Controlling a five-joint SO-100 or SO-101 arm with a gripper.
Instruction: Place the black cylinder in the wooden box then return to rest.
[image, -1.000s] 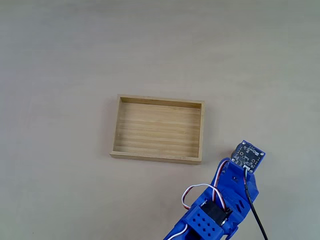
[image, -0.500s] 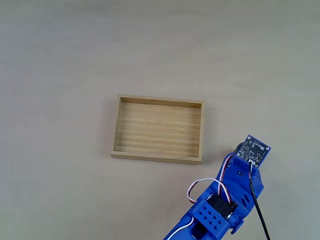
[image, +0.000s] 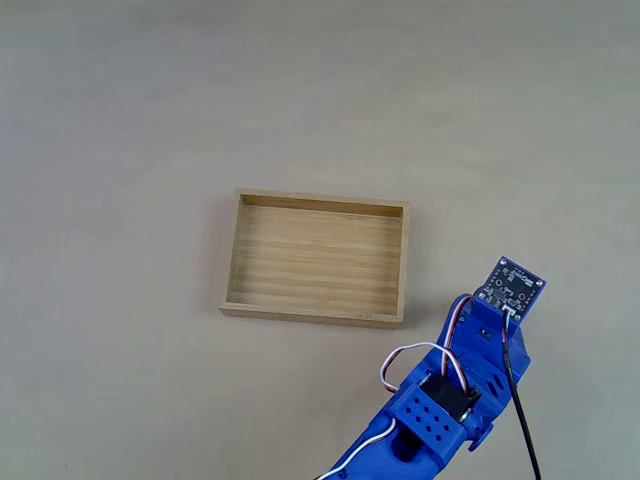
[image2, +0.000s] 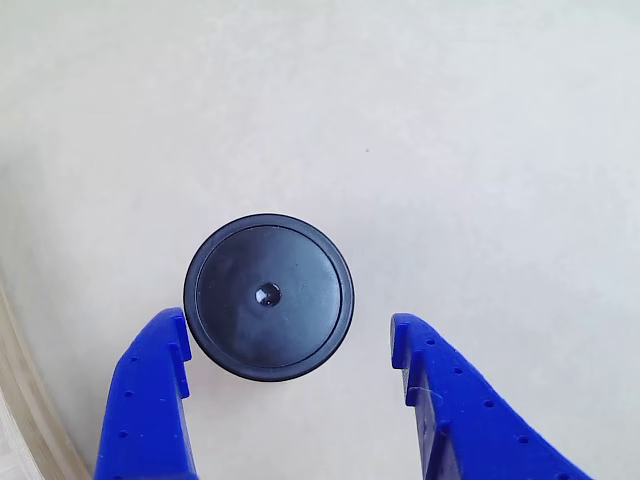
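The black cylinder (image2: 268, 296) stands upright on the pale table, its round top with a small centre dimple facing the other view. My blue gripper (image2: 290, 345) is open, its fingertips reaching up from the bottom edge. The left fingertip (image2: 160, 345) is right against the cylinder's lower left side; the right one (image2: 412, 350) stands apart from it. In the fixed view the blue arm (image: 455, 390) rises from the bottom edge, and its circuit board (image: 509, 287) covers the cylinder. The wooden box (image: 318, 258) lies empty, left of the arm's tip.
A curved pale edge (image2: 30, 400) shows at the bottom left of the other view. A black cable (image: 518, 410) and red, white and black wires (image: 420, 355) run along the arm. Bare tabletop surrounds the box.
The arm's tip with the circuit board has shifted right and slightly up, away from the box's lower right corner. The box has not moved.
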